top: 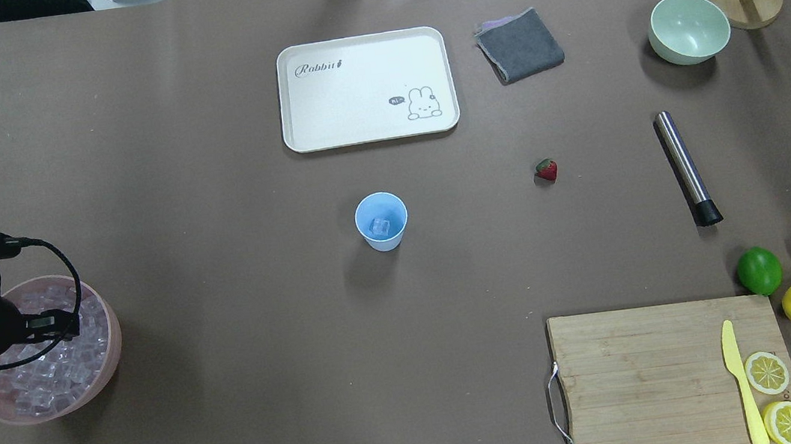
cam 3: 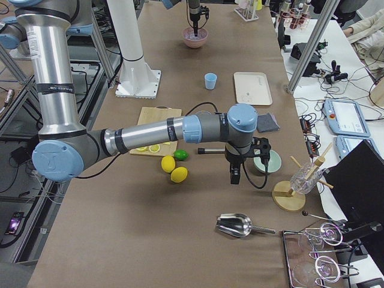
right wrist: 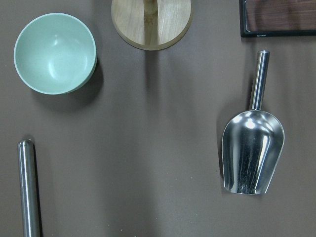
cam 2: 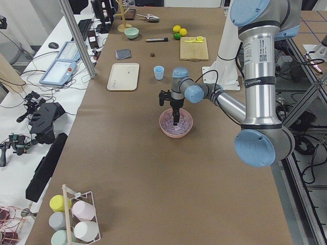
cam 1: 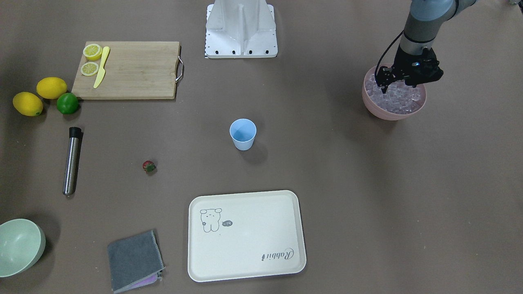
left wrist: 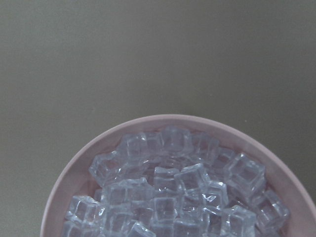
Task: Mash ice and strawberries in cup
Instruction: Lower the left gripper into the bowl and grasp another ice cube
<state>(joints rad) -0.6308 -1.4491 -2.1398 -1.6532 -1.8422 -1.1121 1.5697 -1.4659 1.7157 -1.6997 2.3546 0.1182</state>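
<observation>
The light blue cup [cam 1: 242, 134] stands mid-table; the overhead view shows one ice cube [top: 381, 227] inside it. The tiny red strawberry [cam 1: 148, 166] lies on the table apart from the cup, also seen in the overhead view [top: 546, 170]. A pink bowl [cam 1: 384, 114] is heaped with ice cubes [left wrist: 173, 197]. My left gripper [cam 1: 386, 83] points down into that ice; I cannot tell whether it is open or shut. My right gripper [cam 3: 234, 177] hangs above the table near the pale green bowl, seen only in the exterior right view, and is open.
A steel muddler [top: 687, 167] lies right of the strawberry. A cream tray [top: 290, 99], a grey cloth [top: 519, 44], a pale green bowl [top: 689, 29], and a cutting board [top: 648, 372] with lemon slices and a knife are around. Two lemons, a lime [top: 759, 271] and a metal scoop [right wrist: 252, 158] lie nearby.
</observation>
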